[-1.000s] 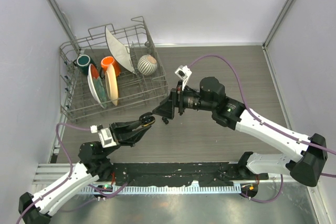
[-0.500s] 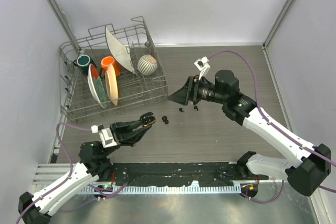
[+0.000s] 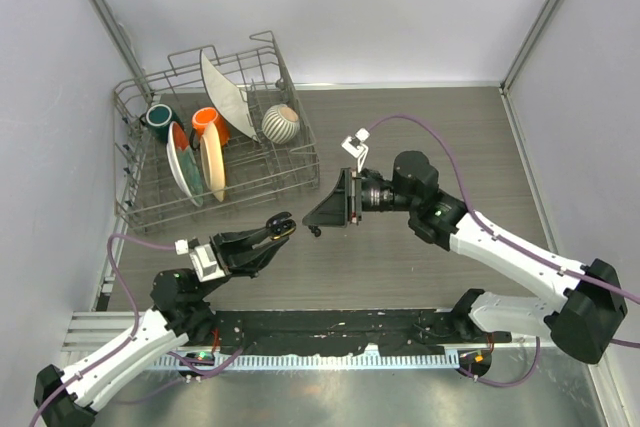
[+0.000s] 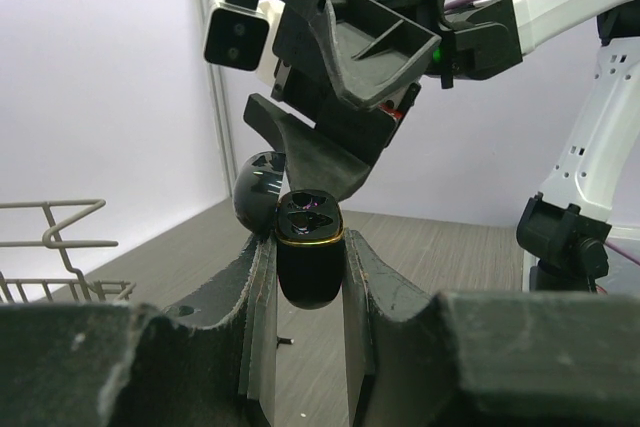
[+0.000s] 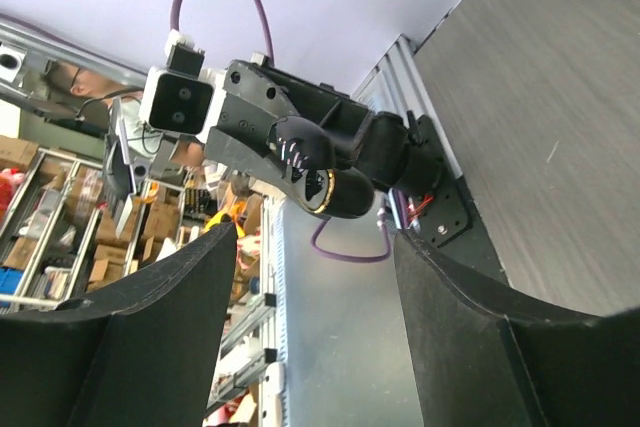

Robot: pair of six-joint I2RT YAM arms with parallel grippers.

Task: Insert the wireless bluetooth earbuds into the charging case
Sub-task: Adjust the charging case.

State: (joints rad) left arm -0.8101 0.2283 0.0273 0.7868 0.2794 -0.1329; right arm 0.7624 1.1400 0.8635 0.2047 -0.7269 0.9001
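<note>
My left gripper (image 3: 276, 229) is shut on the open black charging case (image 3: 285, 220), held off the table. In the left wrist view the case (image 4: 310, 272) sits upright between my fingers (image 4: 258, 297), gold-rimmed, lid (image 4: 256, 192) tipped back left. My right gripper (image 3: 322, 210) is open and empty, its jaws pointing at the case from just right of it; it looms over the case in the left wrist view (image 4: 325, 157). The right wrist view shows the case (image 5: 325, 187) beyond its spread fingers (image 5: 150, 337). One tiny black earbud (image 3: 316, 232) lies on the table beneath the right gripper; the others are hidden.
A wire dish rack (image 3: 290, 169) with plates, cups and a striped bowl stands at the back left, close behind both grippers. Grey walls close in the table on the left, back and right. A black rail (image 3: 330, 329) runs along the near edge.
The right gripper pulled away to the right, baring small earbuds on the table, then swung back left over them toward the case. The left gripper kept holding the case still.
</note>
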